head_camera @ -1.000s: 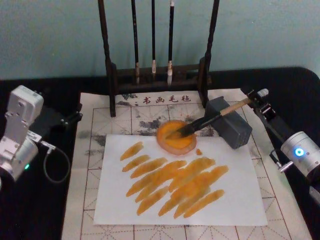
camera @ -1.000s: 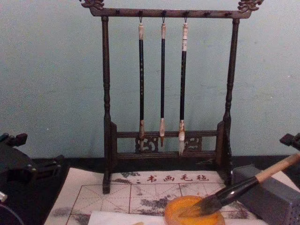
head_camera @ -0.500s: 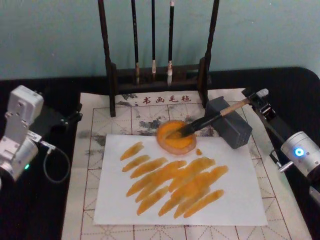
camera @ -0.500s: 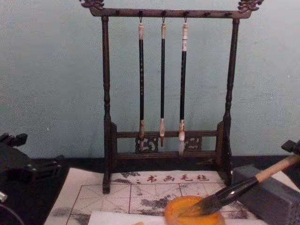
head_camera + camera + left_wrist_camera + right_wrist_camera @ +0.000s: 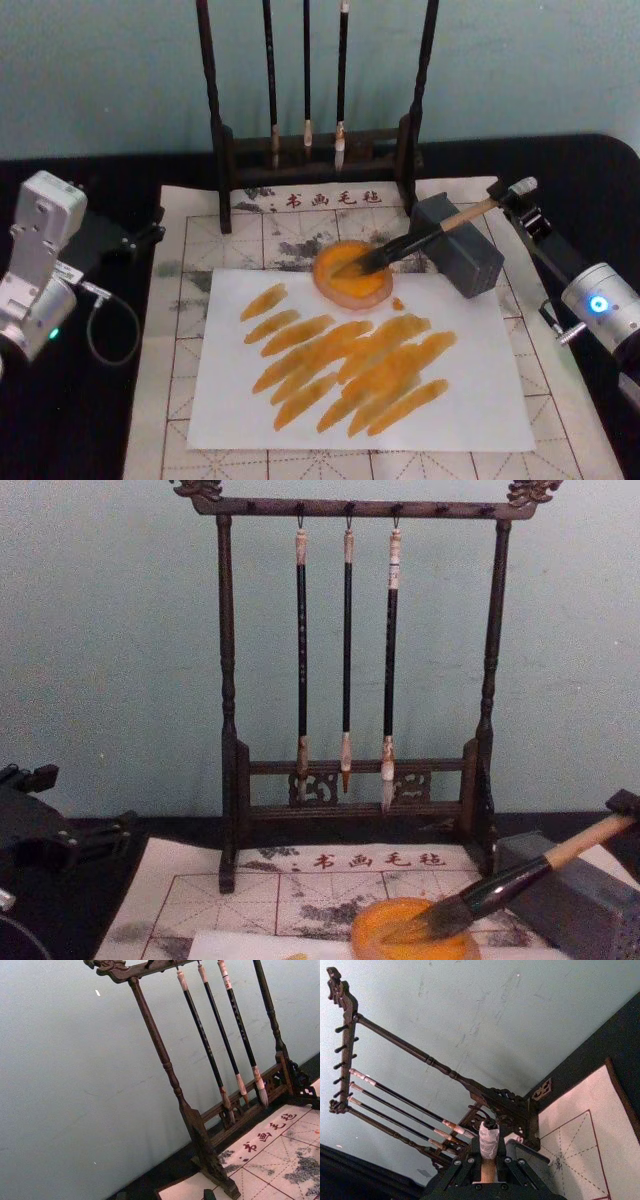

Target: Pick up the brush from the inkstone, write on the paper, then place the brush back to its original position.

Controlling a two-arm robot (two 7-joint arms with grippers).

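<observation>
**A:** Where do we find the brush?

**B:** Just ahead of our right gripper, which clamps its handle end. The bristles sit in the orange ink dish, so drips land there. Our left gripper sits parked far off.

Brush: thick tan handle, glossy black lower section, white end cap. It lies tilted, dark tuft down in the round orange ink dish, handle propped across the grey block. Paper: white sheet lying flat, far edge meeting the dish, middle covered with slanted orange strokes.
</observation>
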